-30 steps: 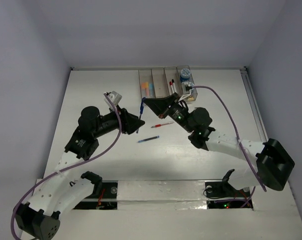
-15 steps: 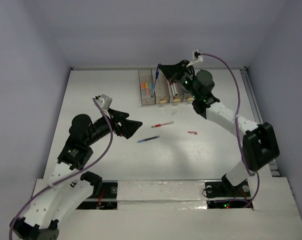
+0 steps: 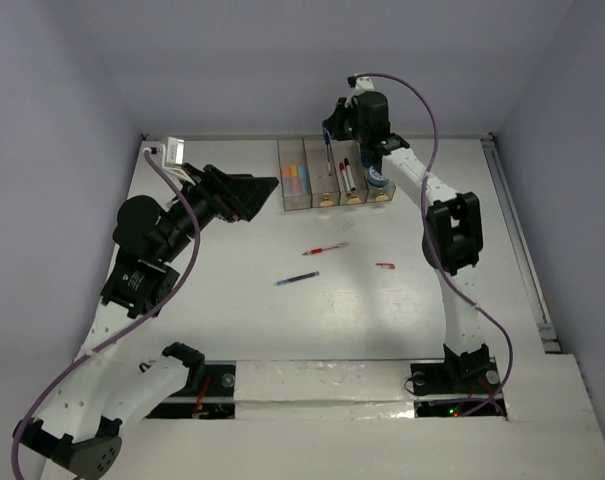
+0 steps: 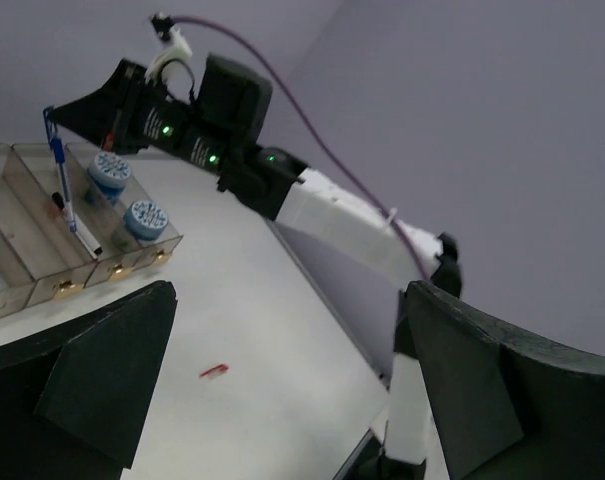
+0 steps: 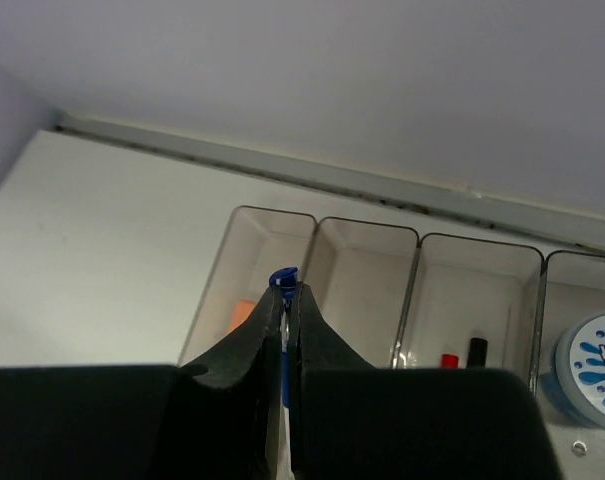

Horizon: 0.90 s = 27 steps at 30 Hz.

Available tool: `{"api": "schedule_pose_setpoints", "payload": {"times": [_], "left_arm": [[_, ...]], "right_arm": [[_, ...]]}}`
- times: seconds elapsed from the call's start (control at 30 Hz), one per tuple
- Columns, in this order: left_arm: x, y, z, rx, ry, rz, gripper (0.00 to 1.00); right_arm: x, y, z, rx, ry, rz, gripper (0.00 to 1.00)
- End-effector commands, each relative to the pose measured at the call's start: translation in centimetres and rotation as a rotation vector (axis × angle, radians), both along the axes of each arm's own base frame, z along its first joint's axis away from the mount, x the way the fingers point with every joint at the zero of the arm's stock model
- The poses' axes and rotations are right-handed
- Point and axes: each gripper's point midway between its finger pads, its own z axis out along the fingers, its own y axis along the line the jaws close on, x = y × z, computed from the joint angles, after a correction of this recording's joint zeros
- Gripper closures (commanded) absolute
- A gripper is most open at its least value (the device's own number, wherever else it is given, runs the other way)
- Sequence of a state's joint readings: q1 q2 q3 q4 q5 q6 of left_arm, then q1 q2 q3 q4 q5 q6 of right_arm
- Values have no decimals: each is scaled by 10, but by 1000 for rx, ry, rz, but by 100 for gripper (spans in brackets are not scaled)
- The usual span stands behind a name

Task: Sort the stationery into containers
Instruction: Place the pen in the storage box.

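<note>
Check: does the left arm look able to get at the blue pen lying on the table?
Probably yes. The blue pen lies uncovered on the table, the left arm has open jaws, and the right arm is away at the bins.

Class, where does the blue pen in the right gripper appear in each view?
Top external: blue pen top centre, hanging over the bins.
Left wrist: blue pen upper left, above the bins.
Right wrist: blue pen centre, pinched in the right gripper.
Shared landmark: the row of bins.
</note>
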<state>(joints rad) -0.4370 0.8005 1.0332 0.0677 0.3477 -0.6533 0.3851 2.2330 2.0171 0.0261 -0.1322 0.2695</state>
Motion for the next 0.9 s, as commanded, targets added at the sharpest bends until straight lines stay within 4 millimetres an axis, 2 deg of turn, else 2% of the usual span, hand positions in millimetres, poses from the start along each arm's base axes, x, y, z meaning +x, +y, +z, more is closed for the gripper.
{"api": "schedule_pose_setpoints", "payload": {"times": [0.0, 0.03, 0.07, 0.1, 0.13, 0.2, 0.23, 0.27, 0.33, 0.4, 0.43, 0.5, 0.53, 0.57, 0.63, 0.67, 0.7, 0.73, 0.77, 0.8, 0.83, 0.87], "left_arm": [[-2, 12, 58, -169, -39, 55, 1], [-1, 18, 64, -175, -33, 86, 1], [2, 20, 65, -174, -21, 104, 1], [3, 22, 64, -167, -3, 120, 1], [2, 24, 71, -171, -14, 128, 1], [-1, 24, 77, -167, -26, 122, 1], [-2, 24, 80, -160, -43, 120, 1], [-3, 24, 80, -159, -47, 116, 1], [-5, 21, 78, -153, -43, 95, 1], [-5, 20, 77, -145, -33, 93, 1], [-5, 23, 77, -137, -23, 100, 1], [-11, 26, 79, -136, -39, 103, 1], [-11, 26, 77, -142, -43, 103, 1], [-13, 24, 75, -145, -46, 87, 1], [-19, 15, 80, -183, -64, 16, 1], [-20, 9, 80, -184, -53, -20, 1], [-14, -1, 72, -176, -10, -60, 1], [-15, -8, 68, -157, 16, -98, 1], [-15, -14, 61, -135, 47, -132, 1], [-18, -14, 61, -129, 43, -138, 1], [-18, -12, 57, -132, 35, -131, 1], [-20, -8, 57, -141, 17, -119, 1]], "right_arm": [[8, 1, -14, -92, 28, 25, 100], [10, 2, -22, -94, 42, 26, 100], [13, 5, -42, -104, 76, 33, 100], [15, 6, -41, -100, 73, 33, 100], [16, 7, -47, -98, 86, 37, 100], [15, 12, -55, -87, 109, 56, 88], [15, 14, -52, -79, 105, 66, 81], [15, 14, -50, -69, 108, 63, 61], [14, 14, -42, -60, 98, 61, 39], [12, 14, -34, -58, 94, 61, 25], [10, 13, -22, -53, 75, 65, 22], [4, 14, -16, -54, 70, 87, 20], [-2, 13, 3, -49, 46, 99, 20], [-11, 15, -4, -54, 64, 130, 21], [-29, 14, 3, -69, 46, 179, 24], [-49, 20, 34, -56, -9, 227, 26], [-70, 25, 11, -92, 34, 270, 31], [-85, 27, 10, -105, 33, 301, 34], [-114, 36, 37, -100, -13, 360, 39], [-130, 37, 33, -133, -21, 391, 41], [-151, 37, 6, -165, 30, 420, 42], [-167, 38, 0, -189, 41, 440, 44]]}}
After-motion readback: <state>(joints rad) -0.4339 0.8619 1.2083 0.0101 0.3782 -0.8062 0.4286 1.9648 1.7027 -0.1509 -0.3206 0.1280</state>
